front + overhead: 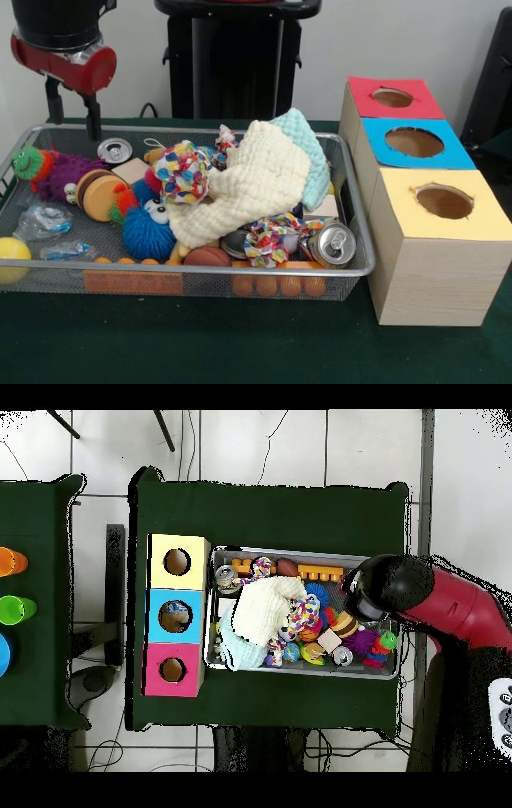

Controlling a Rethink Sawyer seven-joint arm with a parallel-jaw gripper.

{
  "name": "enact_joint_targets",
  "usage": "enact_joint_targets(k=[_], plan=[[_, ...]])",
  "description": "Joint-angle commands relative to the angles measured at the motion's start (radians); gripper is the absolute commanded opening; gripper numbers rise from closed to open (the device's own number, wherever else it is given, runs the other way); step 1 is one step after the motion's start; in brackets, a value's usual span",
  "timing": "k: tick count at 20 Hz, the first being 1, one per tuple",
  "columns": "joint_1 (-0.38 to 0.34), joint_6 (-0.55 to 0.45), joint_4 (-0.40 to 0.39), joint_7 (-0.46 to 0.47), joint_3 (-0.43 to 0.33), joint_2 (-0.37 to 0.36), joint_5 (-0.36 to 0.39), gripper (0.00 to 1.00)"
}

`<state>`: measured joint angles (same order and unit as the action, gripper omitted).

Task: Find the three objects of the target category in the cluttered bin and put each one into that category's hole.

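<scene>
The wire-mesh bin (352, 200) is full of toys; it also shows in the overhead view (300, 554). Two see-through crumpled bottles with blue labels lie at its near left: one (44, 220) by the rim, the other (68, 250) against the front wall. A third bottle is hidden. The blue-surround hole (414, 142) is the middle one of the wooden box, also seen from overhead (175, 616). My gripper (74, 112) hangs open and empty above the bin's left end, clear of the toys. Overhead, the arm's head (385, 587) covers it.
A cream cloth (240, 188) and an aqua cloth (308, 148) cover the bin's middle. Cans (334, 244) (114, 150), a blue fuzzy toy (150, 228), a purple caterpillar (48, 172) and a yellow ball (10, 256) lie around. Red-surround (392, 98) and yellow-surround (444, 202) holes flank the blue one.
</scene>
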<state>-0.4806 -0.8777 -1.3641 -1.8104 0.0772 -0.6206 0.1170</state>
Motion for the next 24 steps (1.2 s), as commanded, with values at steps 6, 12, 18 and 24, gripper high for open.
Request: enact_joint_targets(k=[6,12,18,24], plan=[[-0.022,-0.093,0.096,0.09,-0.104,0.089,0.038,1.0],[-0.023,-0.083,0.14,0.092,-0.109,0.135,0.044,1.0],[-0.027,-0.041,0.121,0.094,-0.11,0.138,0.046,1.0],[-0.015,0.011,0.128,0.086,-0.094,0.152,0.078,1.0]])
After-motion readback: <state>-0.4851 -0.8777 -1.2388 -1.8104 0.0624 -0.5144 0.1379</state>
